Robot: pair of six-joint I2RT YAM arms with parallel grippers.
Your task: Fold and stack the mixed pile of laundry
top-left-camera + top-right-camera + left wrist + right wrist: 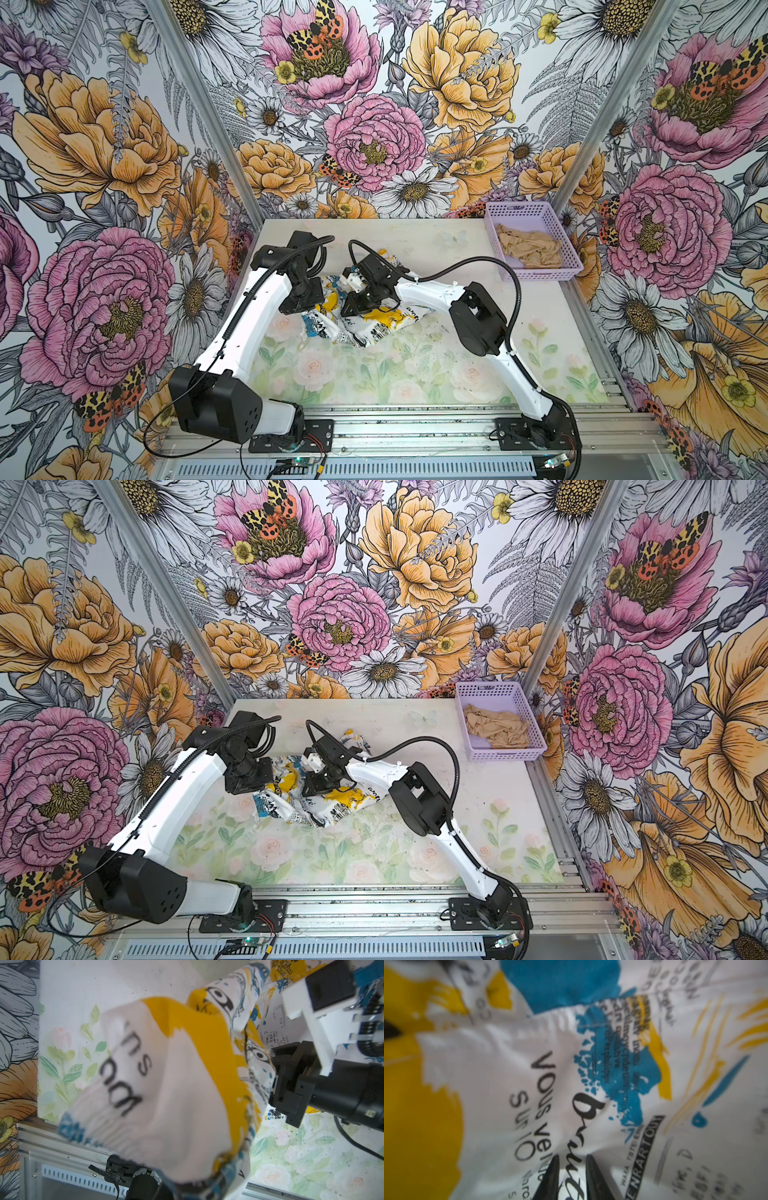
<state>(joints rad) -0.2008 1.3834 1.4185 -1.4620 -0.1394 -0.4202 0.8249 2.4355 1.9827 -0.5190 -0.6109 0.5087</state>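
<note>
In the right wrist view, the white printed garment (pixel 500 1088) carries black lettering that reads "VOUS" beside "Sur". It also shows a looping script word beginning "bru", white capitals "NRARTOUT" on a black bar, and small handwritten-style "ESF". The garment's remaining fine print, in every view, is too blurred or small to read.

both top views look steeply down from high at the near side, sharing the whole table (pixel 436 245). the left wrist camera sits very near the printed garment (pixel 166 1095), table beyond. the right wrist camera looks along the right gripper (pixel 572 1159), cloth just ahead filling its view.
</note>
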